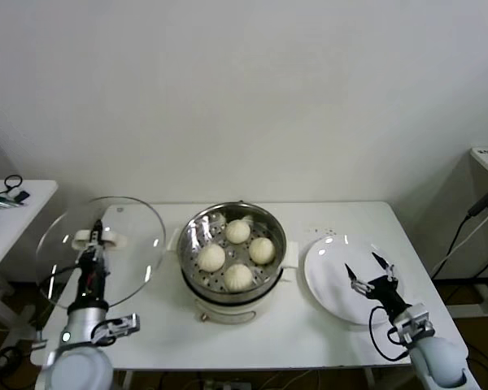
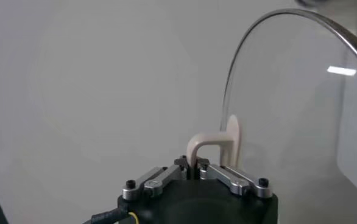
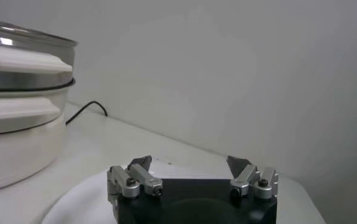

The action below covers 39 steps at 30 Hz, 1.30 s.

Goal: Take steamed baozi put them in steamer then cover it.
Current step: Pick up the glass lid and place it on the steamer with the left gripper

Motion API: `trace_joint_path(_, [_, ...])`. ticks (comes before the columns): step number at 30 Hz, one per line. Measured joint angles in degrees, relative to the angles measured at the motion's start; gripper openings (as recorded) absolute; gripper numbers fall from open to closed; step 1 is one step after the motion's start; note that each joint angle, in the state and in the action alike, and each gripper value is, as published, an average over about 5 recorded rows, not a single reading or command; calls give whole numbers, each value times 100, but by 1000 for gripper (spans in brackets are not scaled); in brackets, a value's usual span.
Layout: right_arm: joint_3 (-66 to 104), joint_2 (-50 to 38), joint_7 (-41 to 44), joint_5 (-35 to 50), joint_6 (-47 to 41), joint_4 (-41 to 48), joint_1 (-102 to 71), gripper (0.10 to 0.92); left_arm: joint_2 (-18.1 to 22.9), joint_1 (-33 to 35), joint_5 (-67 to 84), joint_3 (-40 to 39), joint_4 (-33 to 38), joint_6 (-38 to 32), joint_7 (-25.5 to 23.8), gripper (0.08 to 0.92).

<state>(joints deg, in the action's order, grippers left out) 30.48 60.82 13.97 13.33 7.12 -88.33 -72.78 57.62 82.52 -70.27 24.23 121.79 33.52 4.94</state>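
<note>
Several cream-white baozi (image 1: 237, 231) lie in the shiny steel steamer (image 1: 272, 225) on its white pot base, mid-table. My left gripper (image 1: 95, 238) is shut on the cream handle (image 2: 204, 144) of the clear glass cover (image 1: 134, 236), which it holds tilted up above the table's left end, left of the steamer. The cover's metal rim (image 2: 239, 67) shows in the left wrist view. My right gripper (image 1: 368, 273) is open and empty, low over the flat white plate (image 1: 329, 264) to the right of the steamer. The steamer's side (image 3: 20, 73) shows in the right wrist view.
The white table (image 1: 325, 218) ends close behind the steamer at a white wall. A side table (image 1: 28, 195) with cables stands at the far left, another with a cable (image 1: 484, 203) at the far right.
</note>
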Motion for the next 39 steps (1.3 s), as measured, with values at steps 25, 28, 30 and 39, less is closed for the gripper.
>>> trace_joint_path(25, [-247,-2,12,-44,63,288,367,823,909,-2319,-1066,-2705,-565,871,-1672,156])
trace_joint_path(28, [-231,2,12,-66,66,291,370,823,1204,-2467,-1218,-2826,-720,871,-1761,156])
trace_joint_path(30, [-216,7,12,-82,68,292,368,823,1396,-2542,-1317,-2900,-828,870,-1808,156])
trace_joint_path(39, [-115,14,13,-136,94,323,328,823,2092,-2635,-1787,-3103,-1273,867,-2053,156])
